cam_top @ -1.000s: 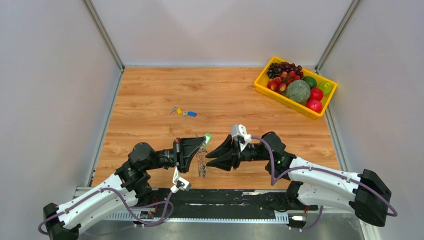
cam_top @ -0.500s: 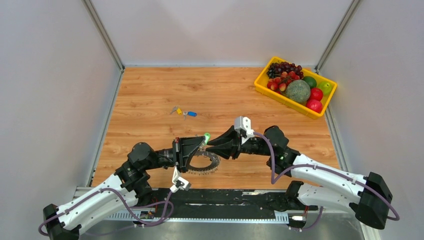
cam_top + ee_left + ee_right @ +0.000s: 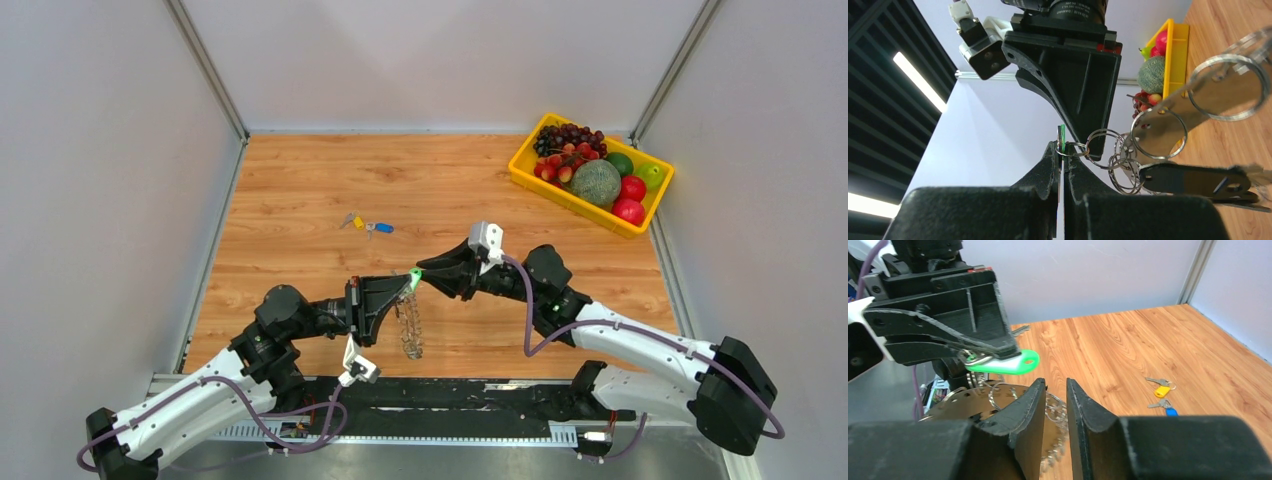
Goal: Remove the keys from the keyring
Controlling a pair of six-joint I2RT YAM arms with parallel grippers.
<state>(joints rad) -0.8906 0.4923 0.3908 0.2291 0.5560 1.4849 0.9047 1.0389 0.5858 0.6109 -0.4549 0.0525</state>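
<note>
My left gripper (image 3: 407, 287) is shut on a green-headed key (image 3: 414, 275), held above the table. The keyring (image 3: 408, 326), strung with small silver rings, hangs from that key through small linking rings (image 3: 1100, 150). A black fob (image 3: 1193, 179) hangs among them. In the left wrist view the green key (image 3: 1061, 136) stands edge-on between the closed fingertips. My right gripper (image 3: 426, 271) is just right of the green head, jaws a narrow gap apart and empty. In the right wrist view the green key (image 3: 1008, 363) lies just above the fingertips and the keyring (image 3: 998, 405) behind them.
A yellow-headed key (image 3: 356, 221) and a blue-headed key (image 3: 382, 228) lie loose on the wooden table behind the grippers; both also show in the right wrist view (image 3: 1161, 390) (image 3: 1170, 411). A yellow crate (image 3: 524, 160) of fruit stands at the back right.
The keyring has swung from lying flat to hanging edge-on under the left gripper. My right gripper has moved forward to the green key head, its jaws narrower.
</note>
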